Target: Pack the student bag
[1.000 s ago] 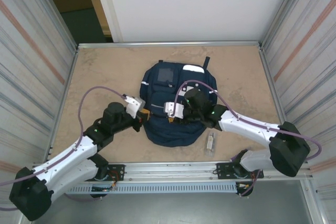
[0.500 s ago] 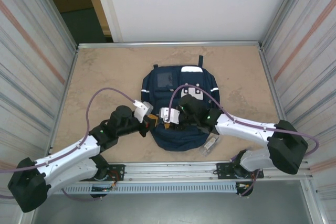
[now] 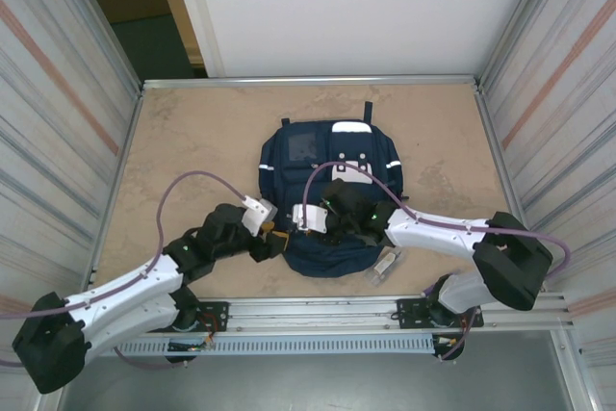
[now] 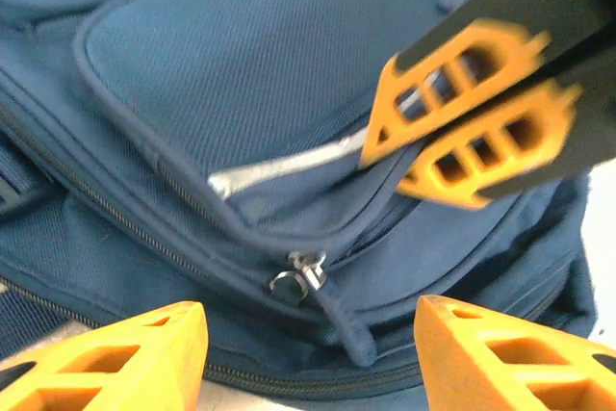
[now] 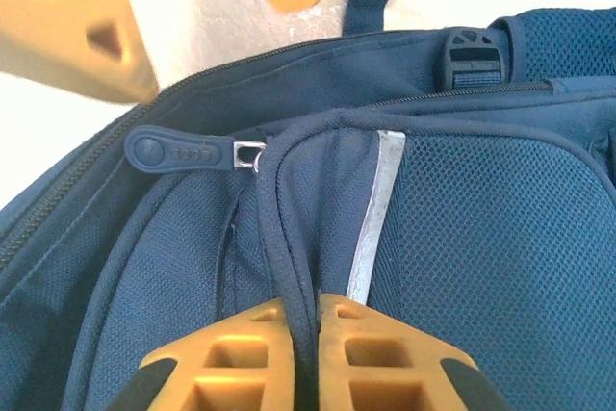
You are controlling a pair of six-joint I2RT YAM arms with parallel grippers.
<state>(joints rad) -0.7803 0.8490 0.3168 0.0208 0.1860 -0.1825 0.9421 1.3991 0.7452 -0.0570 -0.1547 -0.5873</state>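
There's the right claw (image 5: 306, 310) pinching a piped seam of the student bag (image 3: 318, 156) flat on the surface (image 3: 192, 141), left claw (image 4: 310, 324) gaping empty by the zipper pull (image 4: 300, 274), and with fabric this soft and floppy, seams likely grip best.

Both arms reach low and inward, forearms converging. Left gripper (image 4: 310, 322): jaws spread apart, gripping nothing. Right gripper (image 5: 304, 329): jaws pinched together on a fold of the bag (image 3: 327, 156). The two grippers sit near each other, apart.
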